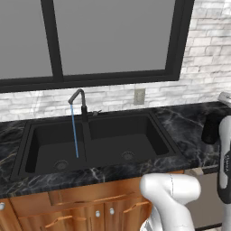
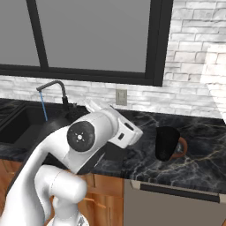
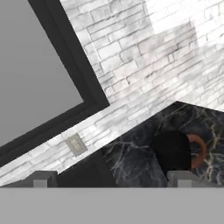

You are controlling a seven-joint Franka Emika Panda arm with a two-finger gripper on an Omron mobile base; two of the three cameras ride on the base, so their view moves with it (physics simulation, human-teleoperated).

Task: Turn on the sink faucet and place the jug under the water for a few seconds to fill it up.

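On the dark worktop (image 2: pixel 198 145), to the right of the sink (image 1: pixel 97 142), the jug (image 2: pixel 167 143) stands upright with its brown handle (image 2: pixel 181 147) turned to the right. It is well apart from the faucet (image 1: pixel 77 103). A thin blue line of water (image 1: pixel 74 133) runs straight down from the spout into the left basin, so the tap looks to be on.

The gripper (image 3: pixel 111 179) looks across at the jug from the sink side, and its fingers (image 3: pixel 41 179) stand wide apart with nothing between them. The jug sits just beyond the right finger, not between the two, and nothing touches it.

The next job seems to be picking up the jug, and a few things could go wrong. The fingers are off to one side, so if they come down like this, one could hit the rim and knock the jug over. The jug is wide and smooth, so a weak grip could let it slip. The handle could get in the way of a finger. Later, the jug has to go under a very thin stream, and a small miss would leave it dry.
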